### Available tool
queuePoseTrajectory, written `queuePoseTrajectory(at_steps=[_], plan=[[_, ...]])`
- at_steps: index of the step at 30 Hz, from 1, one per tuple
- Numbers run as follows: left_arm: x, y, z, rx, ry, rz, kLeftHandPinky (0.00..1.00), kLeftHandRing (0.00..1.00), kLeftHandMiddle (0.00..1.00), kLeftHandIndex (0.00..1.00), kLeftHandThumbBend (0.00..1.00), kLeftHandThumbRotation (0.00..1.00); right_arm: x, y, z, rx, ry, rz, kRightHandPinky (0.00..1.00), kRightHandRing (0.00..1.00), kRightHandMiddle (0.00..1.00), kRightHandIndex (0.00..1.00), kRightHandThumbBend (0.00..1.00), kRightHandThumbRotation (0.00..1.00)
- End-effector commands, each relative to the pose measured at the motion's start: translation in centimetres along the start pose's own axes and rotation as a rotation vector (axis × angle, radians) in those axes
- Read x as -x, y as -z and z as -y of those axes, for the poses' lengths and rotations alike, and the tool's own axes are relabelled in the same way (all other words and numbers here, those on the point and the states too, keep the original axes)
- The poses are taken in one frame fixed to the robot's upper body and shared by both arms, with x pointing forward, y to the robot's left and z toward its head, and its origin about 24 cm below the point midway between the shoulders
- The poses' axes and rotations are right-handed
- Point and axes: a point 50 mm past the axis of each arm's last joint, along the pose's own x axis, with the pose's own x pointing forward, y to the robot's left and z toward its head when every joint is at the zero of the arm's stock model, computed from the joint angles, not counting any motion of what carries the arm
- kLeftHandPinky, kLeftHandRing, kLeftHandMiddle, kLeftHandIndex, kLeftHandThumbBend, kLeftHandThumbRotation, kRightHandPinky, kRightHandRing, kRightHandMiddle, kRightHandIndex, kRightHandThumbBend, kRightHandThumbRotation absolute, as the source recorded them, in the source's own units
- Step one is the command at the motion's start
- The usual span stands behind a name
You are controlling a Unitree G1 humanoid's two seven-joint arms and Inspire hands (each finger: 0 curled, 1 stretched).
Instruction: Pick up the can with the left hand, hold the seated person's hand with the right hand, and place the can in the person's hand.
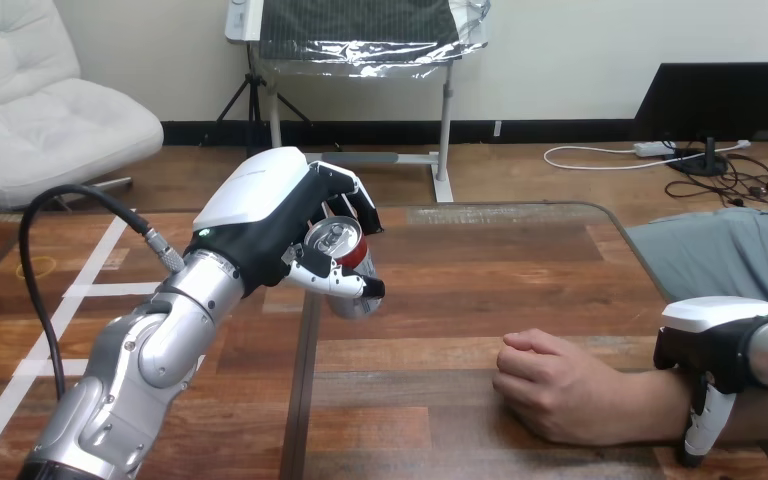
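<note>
The robot's left arm reaches up from the lower left of the frame, its silver forearm angled toward the centre. The left hand (280,215) is poised above the wooden table (480,290), just left of centre, with its white back shell turned up and to the left. Its fingers and thumb are curled round the can (340,245), which is held up off the table. The can has a silver body with a red band near the top and is tipped so that the top faces the viewer. I cannot tell whether it has been opened.

At the lower right, the person's hand (550,385) rests on the table in a loose fist, knuckles pointing left. The forearm runs off to the right. The right hand (710,345) comes in from the right edge and sits over that forearm just behind the wrist, touching it. I cannot tell whether it grips. The can and the person's hand are well apart.
</note>
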Motion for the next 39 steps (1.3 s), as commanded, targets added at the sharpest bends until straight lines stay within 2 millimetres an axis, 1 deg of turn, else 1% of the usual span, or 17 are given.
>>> queuePoseTrajectory(at_steps=[1,5,8,11,17,21,23,26,30,32,39], plan=[[-1.3,-1.3,-2.5,-0.009,-0.099,0.061,0.34,0.4,0.48,0.51,0.58,0.0,-0.1,-0.6,-1.3,-0.038,-0.044,0.039,0.29,0.39,0.49,0.49,0.67,0.0],[-1.3,-1.4,-2.6,-0.012,-0.097,0.062,0.34,0.4,0.48,0.51,0.58,0.0,0.4,-0.4,-0.9,-0.032,-0.031,0.036,0.3,0.42,0.52,0.49,0.66,0.0],[-1.4,-1.5,-2.6,-0.01,-0.095,0.06,0.34,0.4,0.48,0.51,0.57,0.0,0.8,-0.3,-0.4,-0.026,-0.015,0.035,0.35,0.47,0.56,0.49,0.66,0.0],[-1.5,-1.5,-2.5,-0.007,-0.094,0.061,0.34,0.41,0.48,0.51,0.57,0.0,1.2,-0.1,0.0,-0.029,0.01,0.032,0.37,0.5,0.58,0.49,0.67,0.0],[-1.7,-1.7,-2.5,-0.001,-0.092,0.065,0.34,0.41,0.48,0.51,0.57,0.0,2.0,0.4,0.9,-0.074,0.075,0.018,0.34,0.45,0.54,0.48,0.69,0.0],[-1.8,-1.8,-2.5,0.012,-0.087,0.065,0.34,0.4,0.48,0.51,0.58,0.0,2.5,0.7,1.6,-0.105,0.115,0.002,0.27,0.39,0.49,0.49,0.7,0.0],[-1.9,-1.9,-2.5,0.02,-0.087,0.065,0.34,0.4,0.48,0.51,0.58,0.0,2.8,0.8,2.1,-0.112,0.136,-0.004,0.25,0.37,0.48,0.49,0.7,0.0],[-2.0,-2.0,-2.4,0.031,-0.088,0.069,0.34,0.4,0.48,0.51,0.58,0.0,3.3,1.0,2.7,-0.117,0.17,-0.006,0.24,0.36,0.48,0.49,0.7,0.0],[-2.2,-2.3,-2.4,0.038,-0.09,0.078,0.33,0.4,0.47,0.51,0.58,0.0,4.0,1.2,3.5,-0.126,0.217,0.005,0.26,0.41,0.52,0.49,0.72,0.0],[-2.3,-2.4,-2.3,0.043,-0.09,0.082,0.33,0.4,0.47,0.51,0.58,0.0,4.3,1.3,3.9,-0.129,0.24,0.009,0.27,0.41,0.53,0.48,0.73,0.0],[-2.6,-2.9,-2.2,0.057,-0.093,0.103,0.33,0.39,0.47,0.5,0.58,0.0,5.3,1.6,5.2,-0.111,0.294,0.016,0.27,0.4,0.52,0.49,0.74,0.0]])
